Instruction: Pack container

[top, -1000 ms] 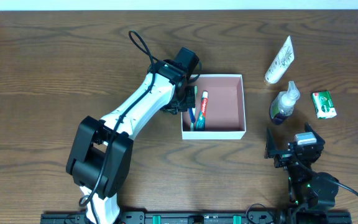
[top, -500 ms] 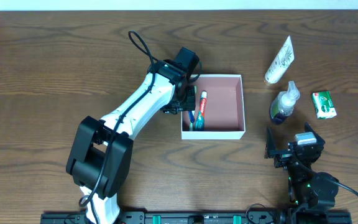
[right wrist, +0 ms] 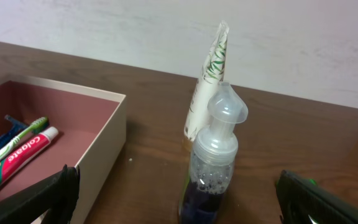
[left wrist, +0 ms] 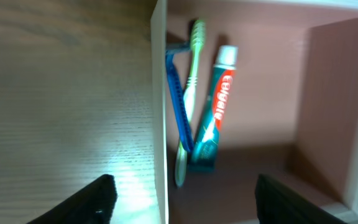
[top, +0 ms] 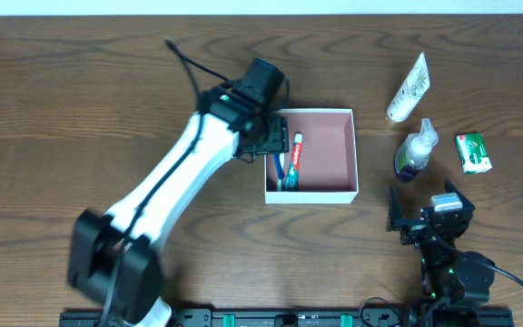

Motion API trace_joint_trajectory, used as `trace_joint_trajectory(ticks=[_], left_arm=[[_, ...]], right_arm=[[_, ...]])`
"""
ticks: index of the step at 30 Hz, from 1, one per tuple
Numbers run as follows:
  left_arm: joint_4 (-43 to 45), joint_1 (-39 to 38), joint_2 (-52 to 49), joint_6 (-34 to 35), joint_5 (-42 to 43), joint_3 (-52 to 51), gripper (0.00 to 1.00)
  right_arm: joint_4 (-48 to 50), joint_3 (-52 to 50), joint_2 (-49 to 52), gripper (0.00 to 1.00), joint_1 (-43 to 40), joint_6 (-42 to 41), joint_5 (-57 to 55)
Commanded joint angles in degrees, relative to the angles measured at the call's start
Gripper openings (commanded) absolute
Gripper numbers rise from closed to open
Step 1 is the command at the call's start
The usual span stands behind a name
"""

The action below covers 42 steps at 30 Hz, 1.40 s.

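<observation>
The container (top: 327,134) is a square white-walled box with a pink inside, at the table's middle. Along its left side lie a red-and-green toothpaste tube (top: 295,156), a green toothbrush (left wrist: 191,74) and a blue razor (left wrist: 176,99). My left gripper (top: 275,138) hovers over the box's left wall (left wrist: 160,93), open, one finger outside and one inside, holding nothing. My right gripper (top: 422,207) stands open near the front right, facing a pump bottle (right wrist: 216,155) of dark blue liquid without touching it.
A white tube (top: 409,87) stands behind the pump bottle (top: 414,150). A small green packet (top: 472,152) sits to the bottle's right. The container's right half (right wrist: 73,124) holds nothing.
My left gripper has gone from shut to open over the box's left edge, and the left arm has lifted and shifted. The right arm has not moved.
</observation>
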<state>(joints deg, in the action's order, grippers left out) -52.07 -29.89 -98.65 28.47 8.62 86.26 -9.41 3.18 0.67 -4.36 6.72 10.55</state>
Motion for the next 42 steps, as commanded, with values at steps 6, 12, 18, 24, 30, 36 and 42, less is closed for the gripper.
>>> trace_joint_trajectory(ticks=[6,12,18,24,30,36,42], left_arm=[[-10.12,10.49,14.32,-0.35,-7.89,2.05,0.84],[-17.16,20.96,21.68,-2.38,-7.8,2.05,0.83],[-21.86,23.71,30.32,-5.35,-7.82,2.01,0.83],[-27.23,23.71,42.49,-5.25,-7.8,-1.46,0.83],[-28.09,23.71,57.66,-3.02,-7.8,-7.26,0.95],[-29.94,23.71,67.38,-0.02,-7.78,-8.63,0.98],[-31.89,23.71,70.99,-0.11,-7.82,-8.63,0.98]], right_arm=[[-0.07,-0.28,-0.35,0.99,0.68,0.66,0.0],[-0.07,-0.28,-0.35,0.99,0.68,0.66,0.0],[-0.07,-0.28,-0.35,0.99,0.68,0.66,0.0],[-0.07,-0.28,-0.35,0.99,0.68,0.66,0.0],[-0.07,-0.28,-0.35,0.99,0.68,0.66,0.0],[-0.07,-0.28,-0.35,0.99,0.68,0.66,0.0],[-0.07,-0.28,-0.35,0.99,0.68,0.66,0.0]])
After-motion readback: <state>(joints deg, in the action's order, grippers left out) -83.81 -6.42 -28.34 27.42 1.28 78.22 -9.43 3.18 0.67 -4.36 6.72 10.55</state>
